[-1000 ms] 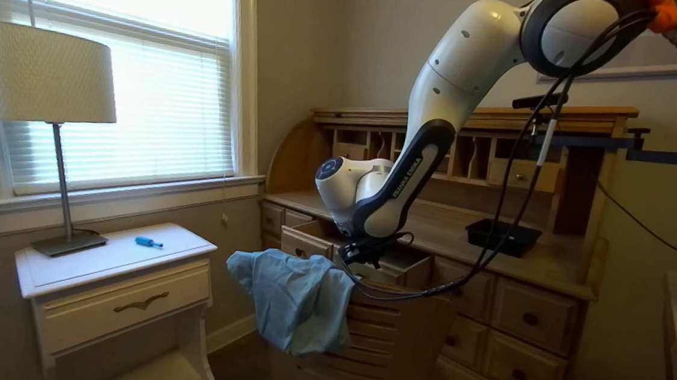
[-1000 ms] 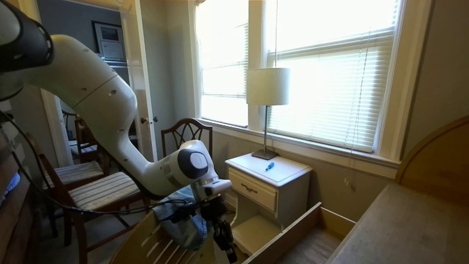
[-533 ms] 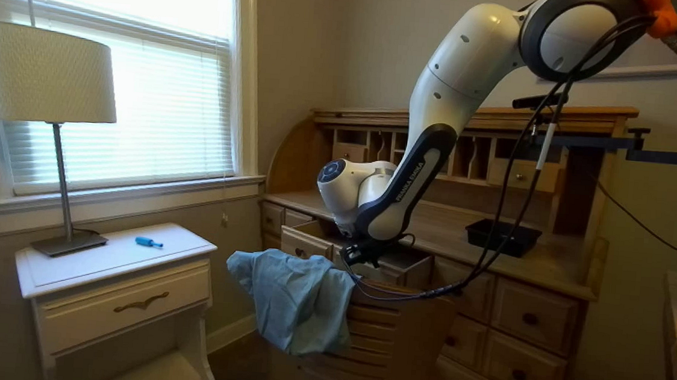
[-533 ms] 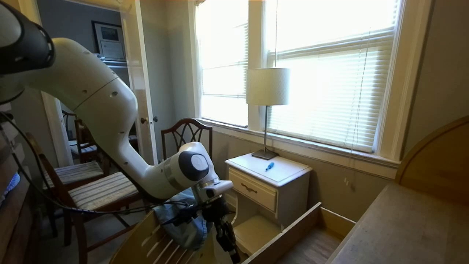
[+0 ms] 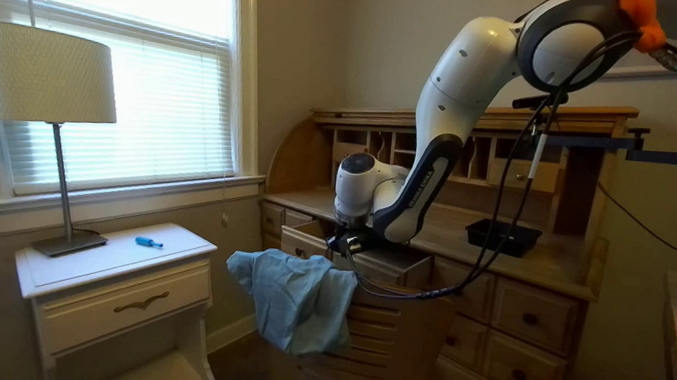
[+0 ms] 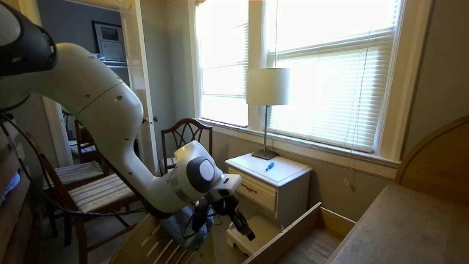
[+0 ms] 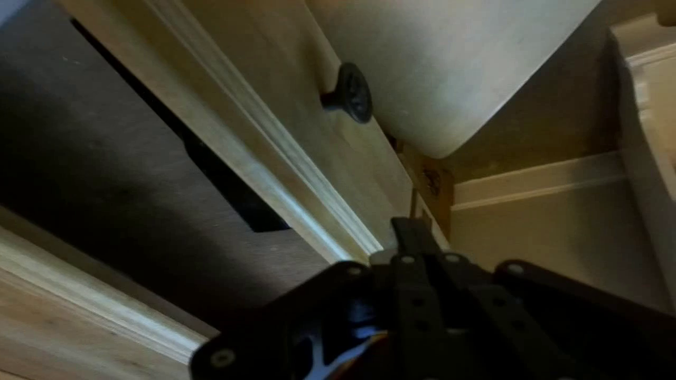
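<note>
My gripper (image 7: 413,227) is shut, its fingertips together and nothing visible between them. In the wrist view the tips overlap the front board (image 7: 296,105) of a pulled-out wooden drawer, which carries a dark round knob (image 7: 354,95). Whether they touch it I cannot tell. In an exterior view the gripper (image 6: 251,236) points down beside the drawer's front board (image 6: 289,231), on its outer side. Inside the drawer, a flat black thing (image 7: 227,184) lies along that board. A blue cloth (image 5: 293,301) drapes over a wooden chair back (image 5: 387,345) close to the gripper.
The drawer belongs to a roll-top desk (image 5: 432,221) with a black tray (image 5: 502,238) on its top. Near the window, a white nightstand (image 5: 121,266) bears a lamp (image 5: 39,73) and a small blue tool (image 5: 147,242). Cables (image 5: 458,284) hang from the arm.
The wrist has turned and shifted right in both exterior views, while the upper arm has sunk a little. The gripper's tips stand higher beside the drawer front. Cloth and drawer look unmoved.
</note>
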You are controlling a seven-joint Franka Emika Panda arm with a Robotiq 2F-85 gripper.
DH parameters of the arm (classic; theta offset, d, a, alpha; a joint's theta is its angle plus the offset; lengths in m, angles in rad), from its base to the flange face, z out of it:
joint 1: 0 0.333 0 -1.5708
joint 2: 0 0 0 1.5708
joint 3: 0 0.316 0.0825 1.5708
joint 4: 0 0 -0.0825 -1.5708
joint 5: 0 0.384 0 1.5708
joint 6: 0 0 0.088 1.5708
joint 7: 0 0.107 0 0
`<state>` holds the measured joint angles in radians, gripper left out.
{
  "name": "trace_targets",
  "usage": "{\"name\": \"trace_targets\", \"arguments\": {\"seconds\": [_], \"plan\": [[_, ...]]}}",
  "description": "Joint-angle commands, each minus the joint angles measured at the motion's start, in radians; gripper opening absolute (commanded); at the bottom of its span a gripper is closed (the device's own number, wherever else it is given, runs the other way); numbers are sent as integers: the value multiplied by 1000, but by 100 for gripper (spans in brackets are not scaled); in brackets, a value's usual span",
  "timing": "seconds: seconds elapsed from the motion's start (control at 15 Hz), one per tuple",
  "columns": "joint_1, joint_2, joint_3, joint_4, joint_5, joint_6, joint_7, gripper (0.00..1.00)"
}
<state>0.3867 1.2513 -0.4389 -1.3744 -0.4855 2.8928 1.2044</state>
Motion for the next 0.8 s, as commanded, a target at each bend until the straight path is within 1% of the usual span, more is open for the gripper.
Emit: {"name": "trace_targets", "arguments": {"seconds": [0.0, 0.07, 0.13, 0.2, 0.27, 0.33, 0.4, 0.47, 0.53, 0.67, 0.73], "plan": [[-79, 30, 47, -14, 59, 240, -170, 0], [-120, 31, 92, -19, 85, 290, -246, 0], [-171, 25, 157, -26, 92, 322, -323, 0], [-219, 29, 219, -20, 91, 323, -389, 0], [-259, 22, 275, -32, 101, 310, -458, 0], [-269, 13, 297, -48, 159, 232, -528, 0], [-240, 18, 261, -42, 234, 135, -551, 0], [-204, 14, 204, -52, 290, 95, -551, 0], [-161, 35, 137, -34, 339, 56, -527, 0], [-99, 46, 69, -26, 402, 10, -496, 0], [-61, 48, 31, -40, 423, -3, -472, 0]]}}
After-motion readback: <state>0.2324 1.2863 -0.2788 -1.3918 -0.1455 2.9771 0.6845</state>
